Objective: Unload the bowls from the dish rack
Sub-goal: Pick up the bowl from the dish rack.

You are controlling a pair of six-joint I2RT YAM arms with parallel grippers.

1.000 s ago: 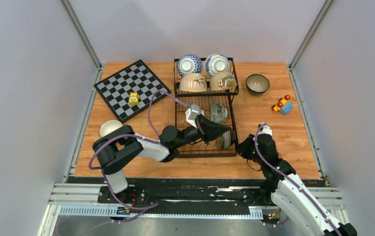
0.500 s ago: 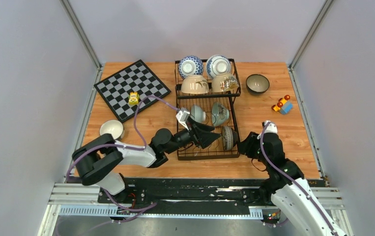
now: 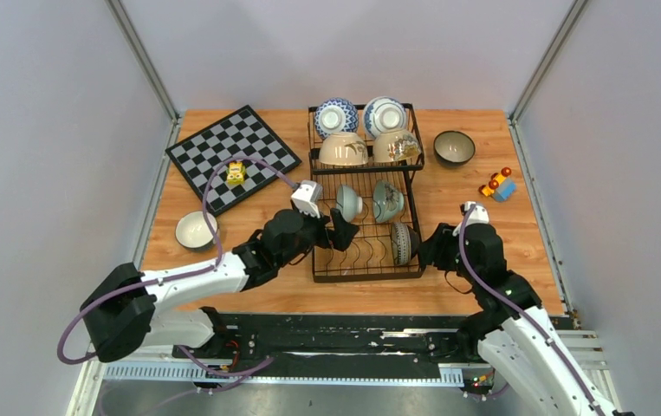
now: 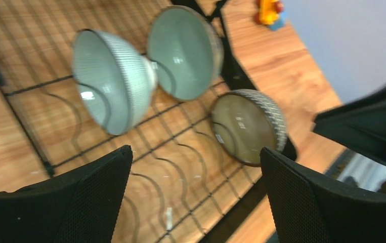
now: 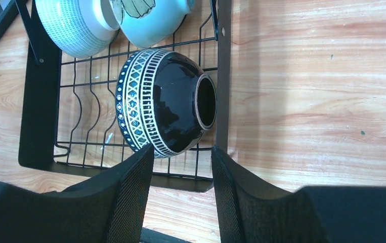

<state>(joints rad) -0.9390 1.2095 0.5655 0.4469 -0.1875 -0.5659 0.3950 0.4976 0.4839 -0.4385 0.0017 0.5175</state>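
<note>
1. My left end effector (image 4: 195,157) hangs over the lower tray of the dish rack (image 3: 370,276), close to its left side. The fingers are spread wide and there's nothing between them.
2. Looking down from my left wrist, three bowls stand on edge among the wavy dividers. A ribbed teal bowl (image 4: 112,81) is nearest the left. A smooth teal bowl (image 4: 183,58) is just beside it, though I can't tell whether they touch. A dark patterned bowl (image 5: 168,109) sits toward the tray's front right corner.
3. My right end effector (image 5: 182,157) is low over the bench (image 3: 526,156), at the rack's right side. Its fingers are a little apart and grip nothing.
4. The dark patterned bowl lies on its side just past those fingertips. It is still inside the tray, and its foot ring faces the tray's right rail.
5. In the raised basket, two blue-and-white bowls (image 3: 334,115) sit at the back and two beige bowls (image 3: 342,149) in front. All four are upside down.
6. Two bowls are already out on the bench, both upright. A dark-glazed bowl (image 3: 454,147) stands right of the upper basket. A white bowl (image 3: 196,230) stands well left of the rack, near the chessboard (image 3: 223,147).
7. A small yellow toy (image 3: 236,172) rests on the chessboard, and a red-and-blue toy (image 3: 497,185) lies at the right edge of the bench.
</note>
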